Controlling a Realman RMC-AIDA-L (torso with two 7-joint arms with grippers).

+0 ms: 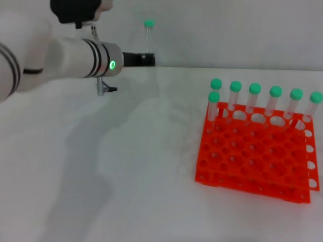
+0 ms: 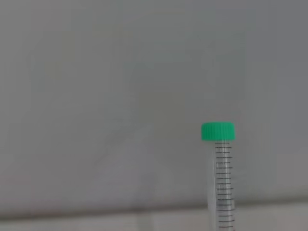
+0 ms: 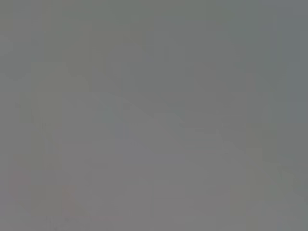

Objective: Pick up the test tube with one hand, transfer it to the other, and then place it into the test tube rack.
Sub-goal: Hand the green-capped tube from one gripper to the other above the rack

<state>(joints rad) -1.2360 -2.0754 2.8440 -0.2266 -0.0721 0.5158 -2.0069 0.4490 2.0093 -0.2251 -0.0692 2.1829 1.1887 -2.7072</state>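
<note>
My left arm, white with black rings and a green light, reaches in from the left of the head view. Its black gripper is shut on the lower end of the test tube and holds it upright above the table's far edge. The green cap is on top. The left wrist view shows the tube upright against a grey wall. The orange test tube rack stands on the table at the right, well apart from the gripper. My right gripper is out of view, and the right wrist view shows only plain grey.
Several green-capped tubes stand in the rack's back row, and one more stands at its left end. The white table spreads in front of the rack and to its left. A grey wall rises behind the table.
</note>
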